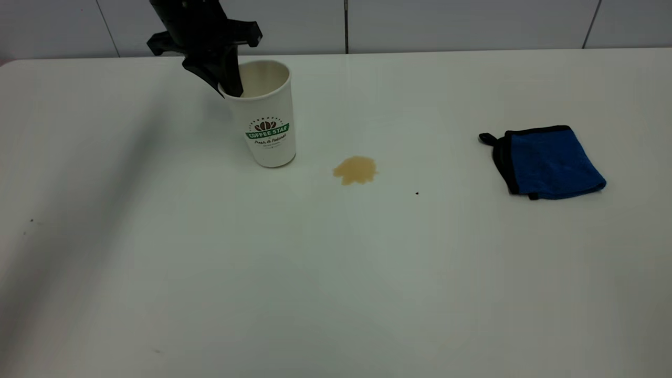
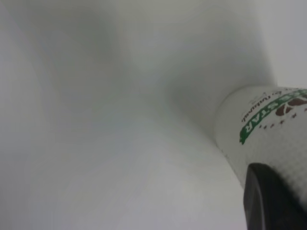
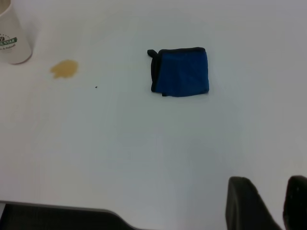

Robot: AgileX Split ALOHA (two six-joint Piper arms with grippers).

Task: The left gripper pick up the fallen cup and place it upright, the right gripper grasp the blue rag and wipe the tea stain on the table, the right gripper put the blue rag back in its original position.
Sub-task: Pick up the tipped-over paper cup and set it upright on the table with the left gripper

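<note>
The cup [image 1: 268, 118] stands upright on the table [image 1: 336, 273], left of the tea stain [image 1: 356, 170], logo facing the camera. My left gripper [image 1: 230, 86] comes down from above and is shut on the cup's left rim, one finger inside and one outside. In the left wrist view one black finger [image 2: 273, 201] lies against the cup's wall [image 2: 268, 139]. The blue rag [image 1: 548, 161] lies flat at the right, untouched. My right gripper [image 3: 271, 201] is out of the exterior view; in its wrist view it hovers well away from the rag [image 3: 182, 72], its fingers a little apart and empty.
A tiny black speck [image 1: 417, 193] lies between the stain and the rag. The table's back edge meets a tiled wall [image 1: 420, 21] close behind the cup. In the right wrist view the cup [image 3: 12, 40] and stain [image 3: 64, 68] sit at the far side.
</note>
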